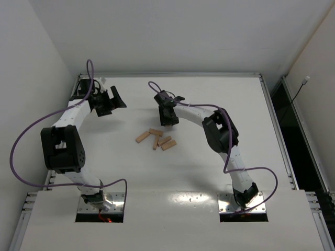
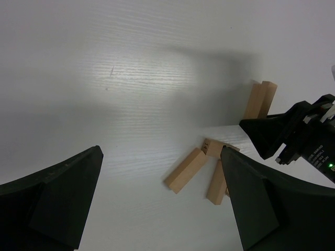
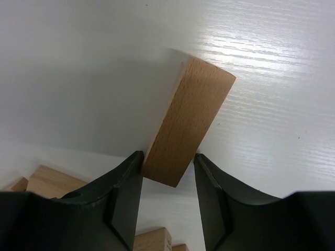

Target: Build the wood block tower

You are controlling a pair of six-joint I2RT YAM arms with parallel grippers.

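One wood block [image 3: 191, 115] clamped in the right tool [image 3: 167, 162]; left tool [image 2: 161, 151] wide apart; other wood blocks [image 1: 156, 138] loose on table [image 1: 209, 172].

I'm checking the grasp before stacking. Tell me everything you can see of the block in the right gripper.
The block is a plain rectangular bar of light-tan wood with fine grain and sharp edges. The right gripper is shut on one end, with a finger pressed against each long side. The bar juts out, tilted, up off the white table. Whether its gripped end touches the table cannot be told.
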